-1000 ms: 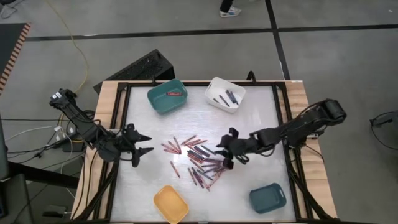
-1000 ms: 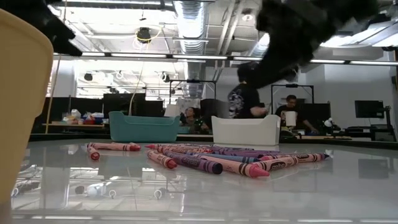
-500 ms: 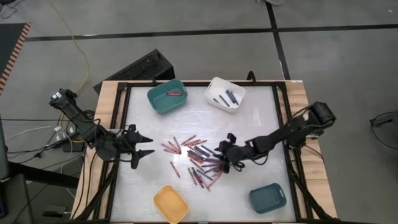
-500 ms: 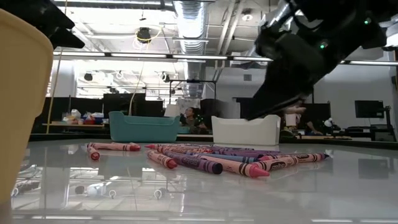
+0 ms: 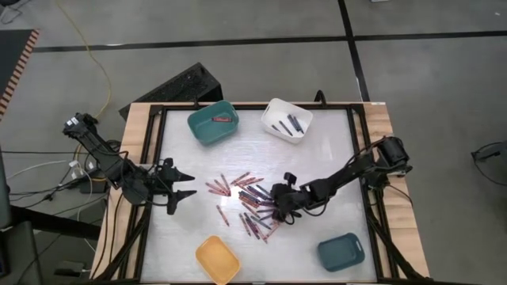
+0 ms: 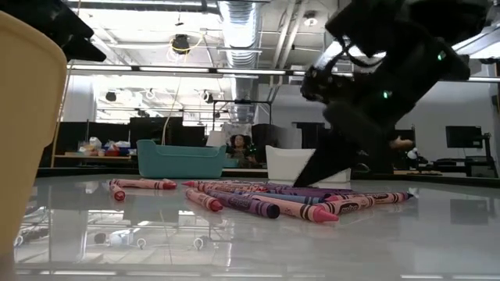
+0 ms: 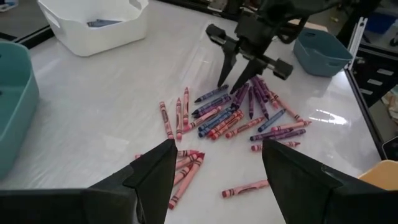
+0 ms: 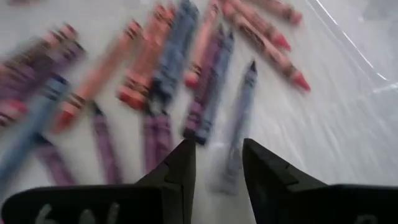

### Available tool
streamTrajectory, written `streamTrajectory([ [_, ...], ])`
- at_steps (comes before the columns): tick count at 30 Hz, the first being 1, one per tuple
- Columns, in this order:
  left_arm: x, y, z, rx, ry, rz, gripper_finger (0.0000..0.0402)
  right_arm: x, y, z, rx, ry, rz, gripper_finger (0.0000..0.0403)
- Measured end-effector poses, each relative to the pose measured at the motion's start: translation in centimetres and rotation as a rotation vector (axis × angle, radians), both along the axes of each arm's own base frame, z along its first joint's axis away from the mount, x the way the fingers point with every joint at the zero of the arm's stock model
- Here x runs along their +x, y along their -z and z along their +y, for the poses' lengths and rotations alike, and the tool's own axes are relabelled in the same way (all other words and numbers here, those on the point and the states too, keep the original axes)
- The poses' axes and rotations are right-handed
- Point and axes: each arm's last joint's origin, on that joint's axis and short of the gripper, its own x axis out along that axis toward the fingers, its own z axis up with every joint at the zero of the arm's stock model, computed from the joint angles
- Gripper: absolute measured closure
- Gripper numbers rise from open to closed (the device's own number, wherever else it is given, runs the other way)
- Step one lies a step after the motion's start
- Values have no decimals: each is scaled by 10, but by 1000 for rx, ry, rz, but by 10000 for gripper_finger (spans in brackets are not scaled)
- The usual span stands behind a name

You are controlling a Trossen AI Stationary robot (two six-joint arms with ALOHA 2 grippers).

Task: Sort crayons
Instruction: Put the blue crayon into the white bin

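Note:
Several crayons (image 5: 253, 202), red, pink and blue-purple, lie loose in a pile at the table's middle, also seen in the low view (image 6: 258, 199) and the left wrist view (image 7: 230, 115). My right gripper (image 5: 275, 207) is open and slants down over the pile's right side, its fingers (image 8: 186, 168) on either side of one blue-purple crayon (image 8: 239, 121). My left gripper (image 5: 187, 184) hangs open above the table's left part, left of the pile, with nothing between its fingers (image 7: 155, 177). My right gripper's fingertips (image 7: 222, 84) come slanting down from the table's right side to the level of the crayons. Whether they touch the blue-purple crayon (image 8: 236, 143) between them, I cannot tell.
A teal bin (image 5: 214, 123) holding a red crayon and a white bin (image 5: 287, 120) holding dark crayons stand at the far edge. A yellow bin (image 5: 218, 260) and a blue-teal bin (image 5: 341, 252) stand at the near edge. People are in the room behind (image 6: 234, 148).
My right gripper has come down and toward the table's left, from above the pile's right side to the crayons, tipping more steeply downward. Its finger gap looks the same. The crayons have not moved.

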Motion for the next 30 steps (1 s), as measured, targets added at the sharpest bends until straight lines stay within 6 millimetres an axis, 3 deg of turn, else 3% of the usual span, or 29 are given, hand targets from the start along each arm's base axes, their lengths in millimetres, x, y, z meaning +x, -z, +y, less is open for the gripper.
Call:
streamTrajectory([
  [12, 0, 0, 0, 7, -1, 4, 174, 1, -17, 1, -4, -2, -70, 277],
  [30, 0, 1, 0, 5, -6, 4, 174, -7, -1, -12, -28, 66, -4, 277],
])
